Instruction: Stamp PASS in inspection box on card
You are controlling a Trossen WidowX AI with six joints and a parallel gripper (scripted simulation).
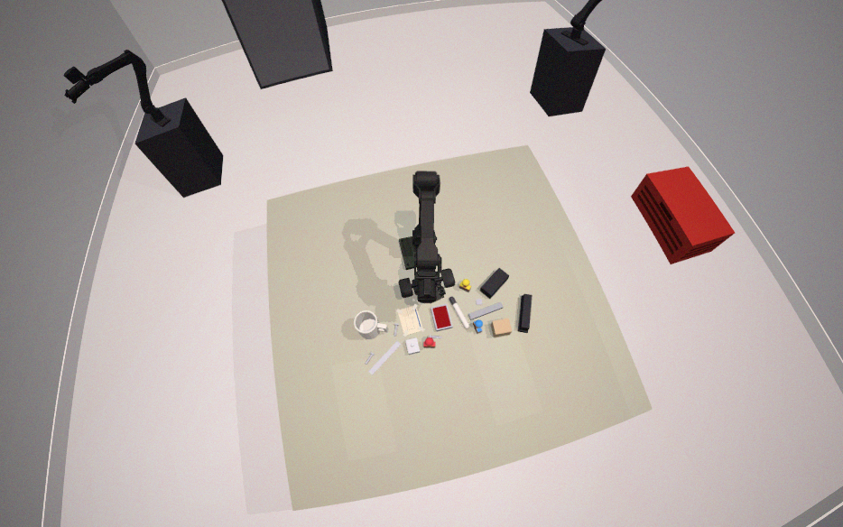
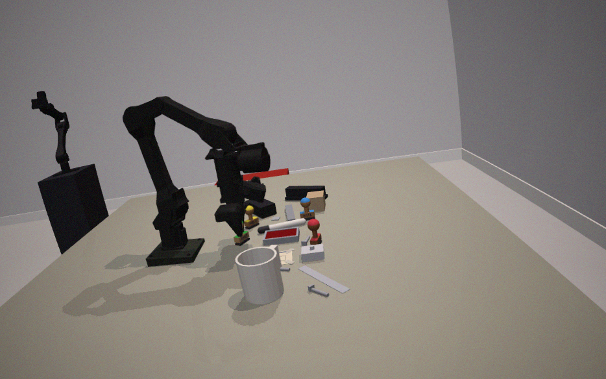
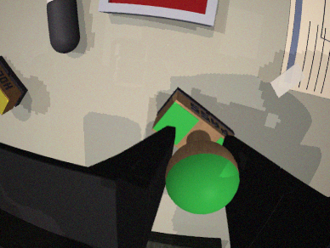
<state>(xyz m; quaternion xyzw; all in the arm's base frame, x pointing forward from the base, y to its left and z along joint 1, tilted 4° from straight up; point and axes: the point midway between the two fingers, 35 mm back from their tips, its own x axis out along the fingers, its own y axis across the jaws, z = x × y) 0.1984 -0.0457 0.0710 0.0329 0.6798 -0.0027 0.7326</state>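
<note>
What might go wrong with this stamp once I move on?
The gripper is shut on the green-topped PASS stamp, whose block sits skewed between the fingers, so the print could land crooked. The white marker beside the ink pad might get knocked.

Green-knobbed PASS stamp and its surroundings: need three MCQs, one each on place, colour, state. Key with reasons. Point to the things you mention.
1. Beside which item does the blue-knobbed wooden stamp (image 1: 478, 323) (image 2: 305, 209) stand?
A) white mug
B) tan block
C) arm's base

2. Colour of the ink pad's (image 1: 441, 317) (image 2: 281, 233) (image 3: 158, 6) inked face?
A) red
B) blue
C) green

3. State of the black claw (image 1: 427, 297) (image 2: 240, 232) (image 3: 200, 138)?
A) wide open
B) shut on nothing
C) closed on the green-knobbed wooden PASS stamp (image 2: 241, 238) (image 3: 201, 183)

1 B: top view shows the tan block (image 1: 501, 327) (image 2: 315, 200) next to it.
2 A: all three views show red inside a grey rim.
3 C: wrist view shows both fingers against the stamp's neck.
</note>
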